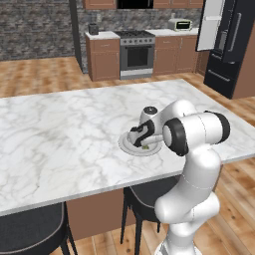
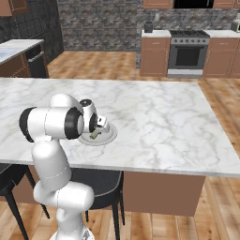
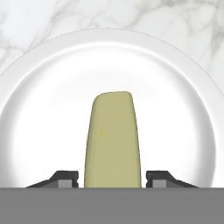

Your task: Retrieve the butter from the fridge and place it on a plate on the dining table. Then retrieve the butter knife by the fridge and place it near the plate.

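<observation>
Claw (image 3: 112, 177) low over plate (image 3: 39, 109), fingertips (image 3: 65, 177) either side of butter (image 3: 113, 140) w/ thin gaps showing, so partly open; can't tell if still touching it. Butter stick lies on plate centre. Plate sits on marble table (image 1: 60, 134), near its front edge. Fridge (image 1: 226, 45) far back right, door open.

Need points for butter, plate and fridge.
butter (image 3: 113, 140), hand view, middle of the stick's top face.
plate (image 3: 39, 74), hand view, bare raised rim, upper left.
fridge (image 1: 225, 74), left base view, black lower drawer front.
</observation>
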